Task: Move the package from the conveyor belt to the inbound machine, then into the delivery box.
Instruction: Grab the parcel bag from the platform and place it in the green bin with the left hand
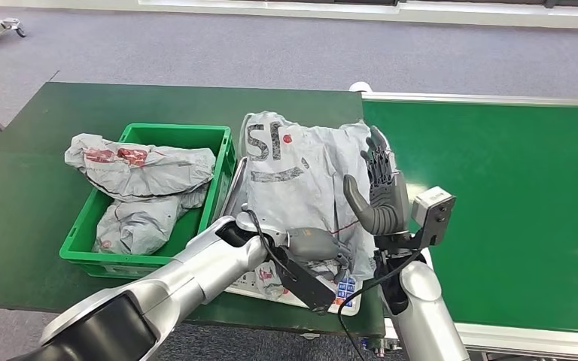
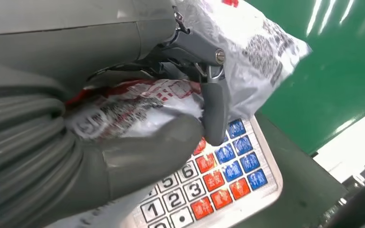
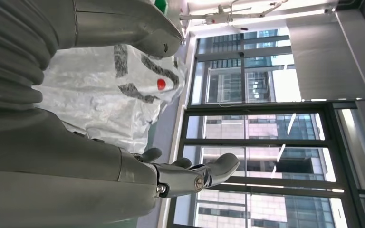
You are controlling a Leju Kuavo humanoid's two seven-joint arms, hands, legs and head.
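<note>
Package [image 1: 301, 177], a crumpled grey mailer with dark lettering, is seen at the centre of the head view, lying on the inbound machine [image 1: 350, 292], a scale whose keypad [image 2: 218, 178] of white, red and blue keys is exposed at the lower centre of the left wrist view. The package's near edge is gripped by the left robot hand [image 1: 312, 244], thumb and fingers [image 2: 214, 109] closed on the plastic. The right robot hand [image 1: 380, 192] is held upright beside the package's right edge, fingers extended and spread, holding nothing. A green delivery box [image 1: 222, 143], at the centre left on the table [image 1: 22, 203], contains other grey mailers [image 1: 139, 169]. The green conveyor belt [image 1: 512, 188] occupies the right.
</note>
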